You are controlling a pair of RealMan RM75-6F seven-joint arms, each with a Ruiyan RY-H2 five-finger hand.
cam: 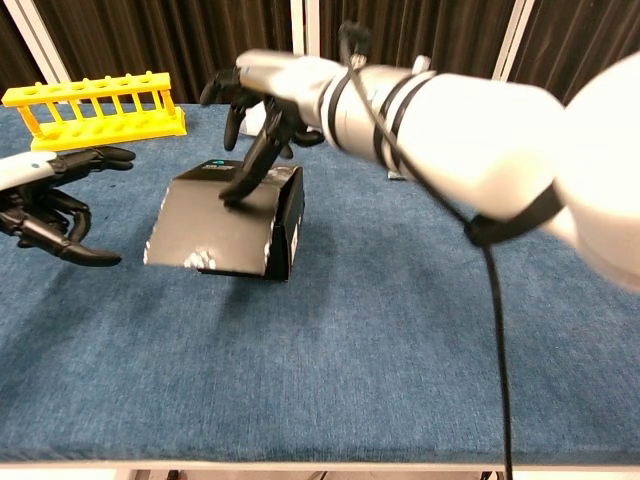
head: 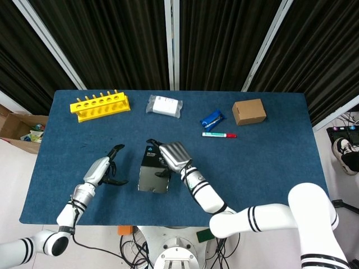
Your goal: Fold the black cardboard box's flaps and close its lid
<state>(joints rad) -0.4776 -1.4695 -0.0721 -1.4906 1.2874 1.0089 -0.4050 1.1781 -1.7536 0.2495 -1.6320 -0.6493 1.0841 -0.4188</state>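
The black cardboard box (cam: pixel 225 215) sat near the middle front of the blue tabletop (head: pixel 269 162), its lid (cam: pixel 215 222) lying over the top and sloping down toward the robot. The right hand (head: pixel 170 156) pressed on the lid with fingertips (cam: pixel 232 194) down and held nothing, while the left hand (head: pixel 105 170) hung just left of the box, clear of it, fingers spread and empty. Along the far edge stood a yellow rack (head: pixel 100 105), a white packet (head: pixel 164 106), a blue pouch (head: pixel 212 119), a marker (head: pixel 219 135) and a brown carton (head: pixel 249 111).

Black curtains (head: pixel 112 39) (white-framed) behind blue table (head: pixel 269 162).
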